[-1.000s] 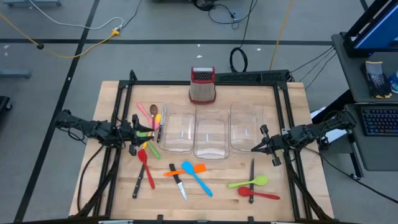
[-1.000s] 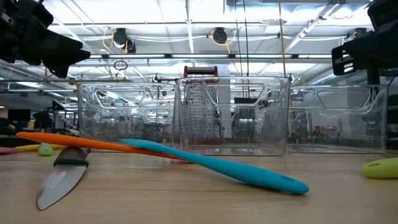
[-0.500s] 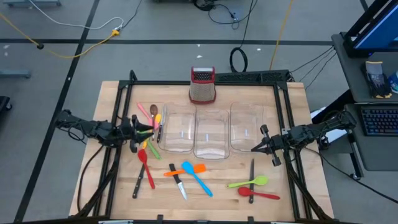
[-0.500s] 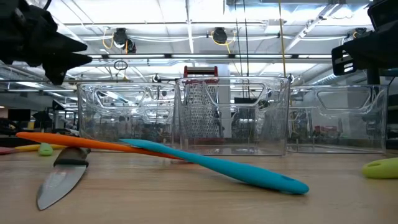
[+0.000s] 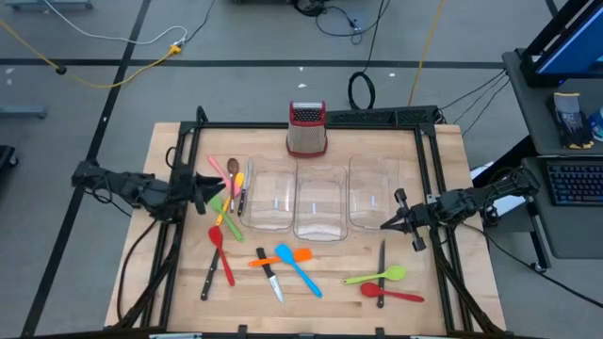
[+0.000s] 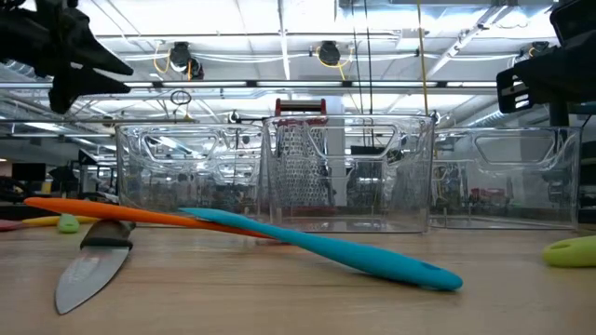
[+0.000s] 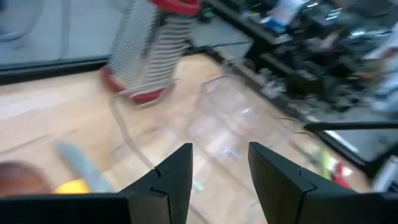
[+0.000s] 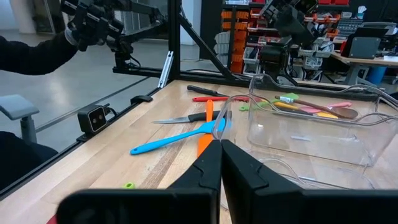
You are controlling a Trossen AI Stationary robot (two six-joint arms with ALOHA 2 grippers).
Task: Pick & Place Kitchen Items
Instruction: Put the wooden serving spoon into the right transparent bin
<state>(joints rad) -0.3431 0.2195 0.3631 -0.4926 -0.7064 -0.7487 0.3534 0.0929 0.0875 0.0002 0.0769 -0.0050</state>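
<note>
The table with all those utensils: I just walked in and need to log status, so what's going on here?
Neither arm holds anything. The left gripper hovers open above the utensil cluster at the table's left, beside the three clear bins, which look empty. The right gripper waits shut by the right bin. A blue spatula, orange spatula, knives and spoons lie on the wooden table.

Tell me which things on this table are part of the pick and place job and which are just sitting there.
Part of the job:
- blue spatula
- orange spatula
- green spoon
- red spoon
- black-handled knife
- pink, yellow and brown utensils beside the left gripper, open and empty

Just there:
- box grater
- clear bins, all empty
</note>
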